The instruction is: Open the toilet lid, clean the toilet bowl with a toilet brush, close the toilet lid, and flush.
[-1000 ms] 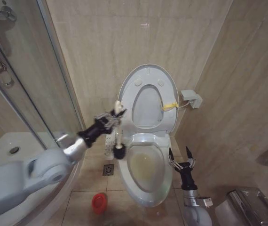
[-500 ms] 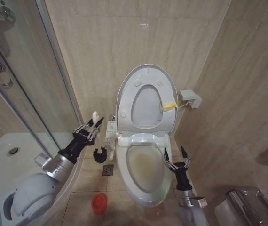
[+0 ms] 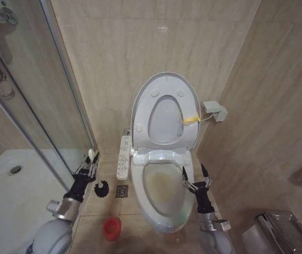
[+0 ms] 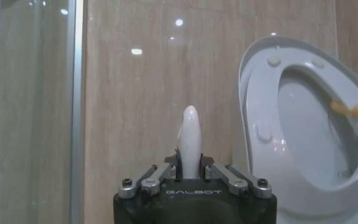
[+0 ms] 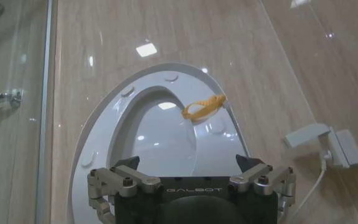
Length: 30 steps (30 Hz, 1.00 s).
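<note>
Beige tiled walls close in around the toilet, with a glass shower screen (image 3: 45, 100) on the left. Down low beside the screen, the left gripper (image 3: 89, 168) is clamped on the white handle of the toilet brush (image 3: 101, 188), whose dark head hangs near the floor, left of the toilet bowl (image 3: 162, 190) and behind the red holder (image 3: 111, 227). Behind the bowl, the toilet lid (image 3: 164, 108) stands raised against the wall. At the bowl's right side, the right gripper (image 3: 195, 180) points upward, fingers spread wide, holding nothing.
</note>
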Available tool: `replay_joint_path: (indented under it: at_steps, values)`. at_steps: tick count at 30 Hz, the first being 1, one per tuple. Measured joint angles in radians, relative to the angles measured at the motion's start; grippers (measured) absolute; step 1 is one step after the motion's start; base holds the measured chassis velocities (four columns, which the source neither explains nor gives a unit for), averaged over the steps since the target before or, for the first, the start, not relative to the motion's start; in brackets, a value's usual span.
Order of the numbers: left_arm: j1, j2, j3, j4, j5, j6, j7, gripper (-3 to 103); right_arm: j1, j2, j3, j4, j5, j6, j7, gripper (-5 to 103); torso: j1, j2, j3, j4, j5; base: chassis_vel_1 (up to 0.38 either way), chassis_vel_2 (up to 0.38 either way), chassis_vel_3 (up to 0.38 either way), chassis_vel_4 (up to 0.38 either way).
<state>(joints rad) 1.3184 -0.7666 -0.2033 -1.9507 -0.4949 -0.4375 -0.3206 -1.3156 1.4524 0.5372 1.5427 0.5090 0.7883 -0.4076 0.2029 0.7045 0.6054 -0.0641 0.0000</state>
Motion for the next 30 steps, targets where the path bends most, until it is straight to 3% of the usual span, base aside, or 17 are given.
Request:
replay_joint_path:
  at_steps: [6,15,30]
  values:
    - [0.01,-0.066,0.01,0.146,0.053,-0.091,0.058,20,0.019,0.027,-0.013,-0.029,-0.011,0.005,-0.005,100,0.0,0.0,0.0,0.0001,0.0001,0.0,0.0,0.0,0.0]
    - [-0.029,-0.129,0.118,0.369,-0.03,-0.219,0.211,20,0.036,0.046,-0.03,-0.059,-0.034,0.009,-0.02,100,0.0,0.0,0.0,0.0,0.0002,0.0,0.0,0.0,0.0]
    - [-0.058,-0.26,0.151,0.535,0.035,-0.26,0.231,20,0.024,0.024,-0.029,-0.076,-0.035,0.023,-0.033,100,0.0,0.0,0.0,0.0,0.0001,0.0,0.0,0.0,0.0]
